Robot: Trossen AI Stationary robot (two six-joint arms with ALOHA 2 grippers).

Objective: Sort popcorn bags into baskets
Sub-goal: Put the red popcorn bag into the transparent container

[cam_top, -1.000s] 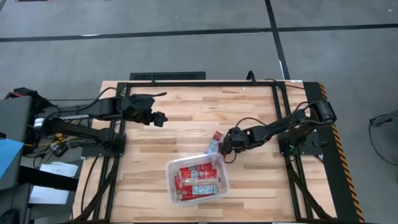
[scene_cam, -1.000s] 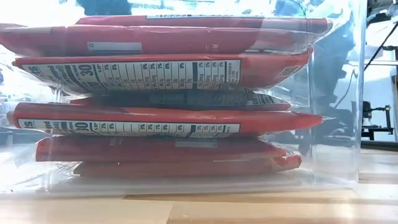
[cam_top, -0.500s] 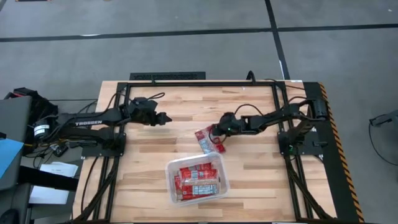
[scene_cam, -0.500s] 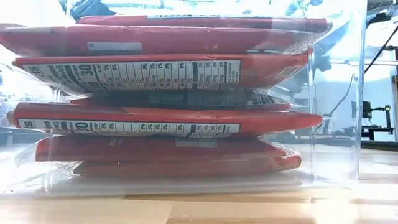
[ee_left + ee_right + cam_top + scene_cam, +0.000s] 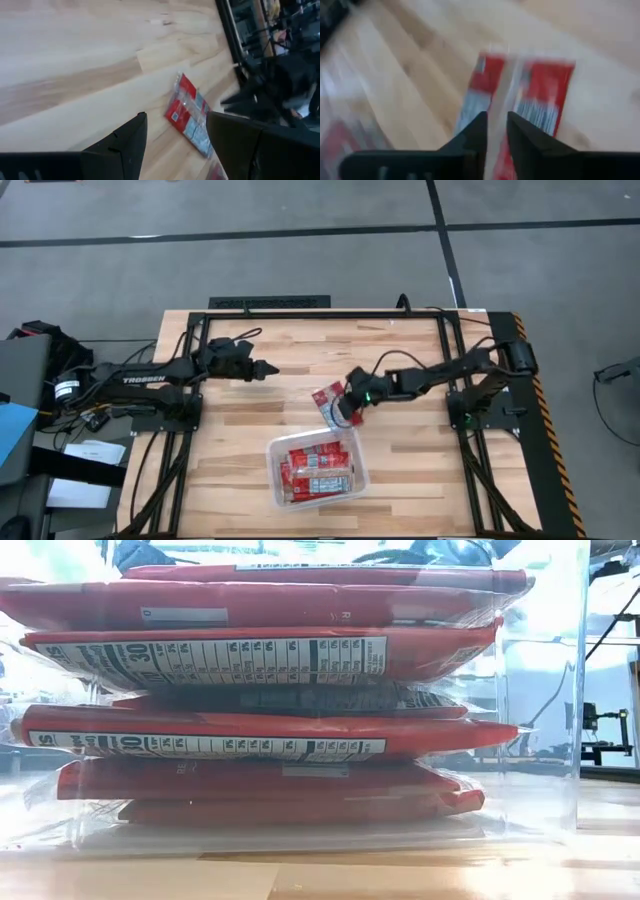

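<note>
nearest my low camera i see the clear basket (image 5: 540,740) stacked with red popcorn bags (image 5: 250,660), and from above it sits on the table (image 5: 240,440) just short of my right pincer (image 5: 350,402). that pincer is over 1 loose popcorn bag (image 5: 332,406) lying flat on the wood beyond the basket, its fingers (image 5: 475,132) nearly together around the bag's middle seam, though i cannot tell if they grip it. farther off to that pincer's side, my left pincer (image 5: 268,369) hovers released, with nothing between its fingers (image 5: 127,142).
</note>
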